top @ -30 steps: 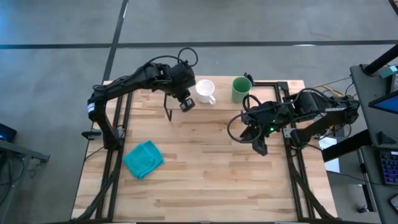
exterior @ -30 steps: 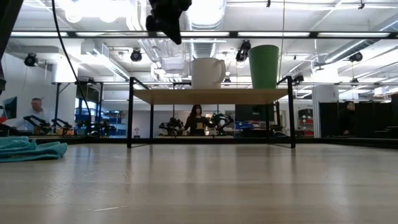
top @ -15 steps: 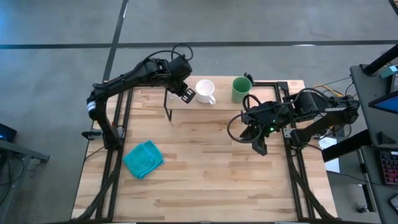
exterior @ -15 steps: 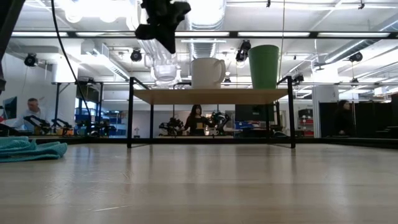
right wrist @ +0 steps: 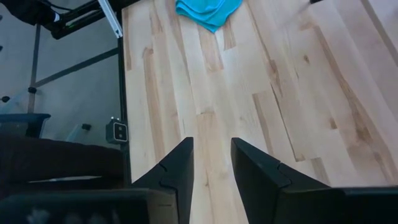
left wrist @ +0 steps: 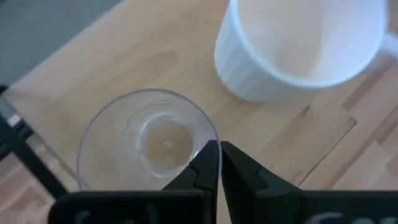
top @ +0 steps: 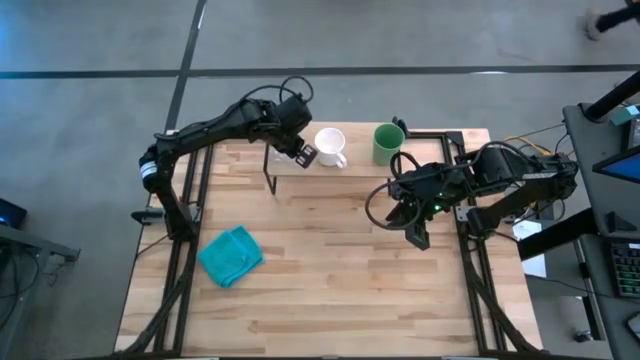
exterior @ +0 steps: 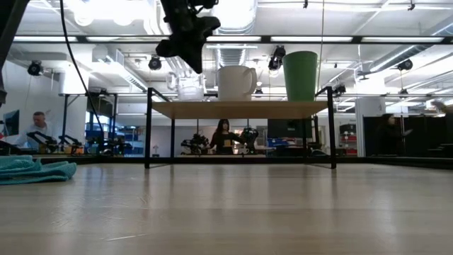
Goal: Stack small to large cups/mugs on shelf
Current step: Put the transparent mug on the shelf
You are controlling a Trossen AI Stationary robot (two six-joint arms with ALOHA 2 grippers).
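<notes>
The small clear glass cup (left wrist: 146, 134) stands upright at the left end of the shelf (exterior: 241, 108), just left of the white mug (exterior: 236, 82). My left gripper (left wrist: 219, 155) comes down on it from above and is shut on its rim. The white mug (top: 329, 147) and the taller green cup (top: 387, 143) stand on their bases on the shelf board (top: 345, 172), with the green cup (exterior: 301, 75) to the right. My right gripper (top: 412, 225) hovers open over the table's right side and touches nothing. My left gripper pinches the glass cup's rim (left wrist: 210, 138) on the side facing the white mug, one finger inside the cup and one outside. The fingers (left wrist: 205, 163) point down from above. The cup (exterior: 188, 86) is upright with its base level with the shelf board; whether it rests there, I cannot tell.
A teal cloth (top: 231, 255) lies crumpled on the table's near left part. The shelf stands on thin black legs (exterior: 147, 131) along the far edge. Bare wooden tabletop (right wrist: 249, 93) spreads under my right gripper. People and equipment show in the room behind.
My left gripper has moved toward the far edge over the shelf's left end and has come down, still shut on the glass cup. The cup has been lowered from well above the shelf to the board's level, beside the white mug.
</notes>
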